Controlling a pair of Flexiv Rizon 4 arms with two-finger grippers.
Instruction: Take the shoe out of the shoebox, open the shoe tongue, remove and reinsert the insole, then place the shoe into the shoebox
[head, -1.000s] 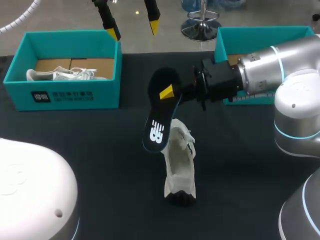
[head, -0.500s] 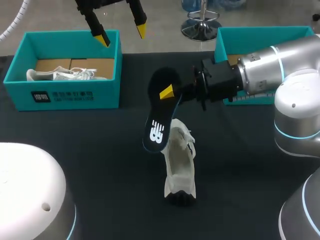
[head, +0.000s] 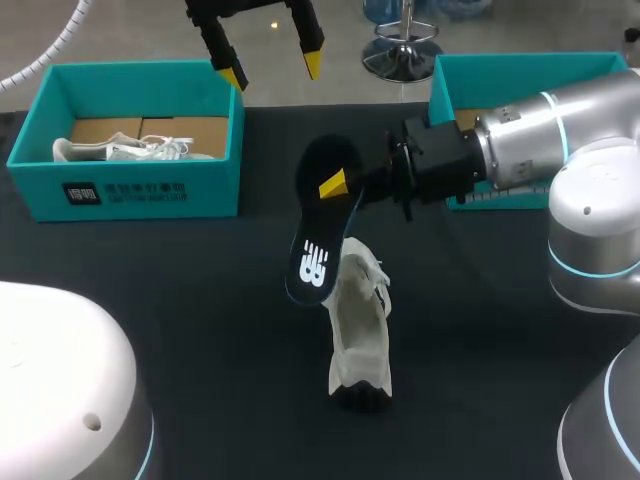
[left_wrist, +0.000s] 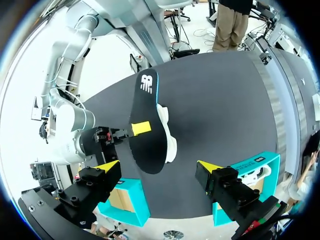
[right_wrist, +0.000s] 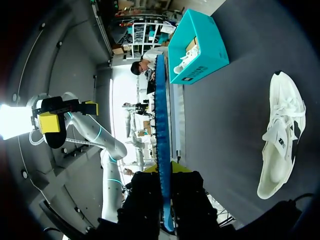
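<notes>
A black-clothed table is crossed by the silver-grey right arm. Two open teal cardboard boxes are set along the far edge. The left shoebox is marked on its front wall with a black label with white print. The right shoebox is partly hidden behind the arm.

A white lace-up shoe lies near the middle of the cloth, apparently on its side, outside both boxes. A second white shoe is held in the left shoebox.

A black insole with a blue rim, stamped with a white logo at its lower end, is held in the air over the shoe. It is clamped between the fingers of the right gripper. The left gripper hangs above the far edge beside the left shoebox, its yellow tips well apart.
</notes>
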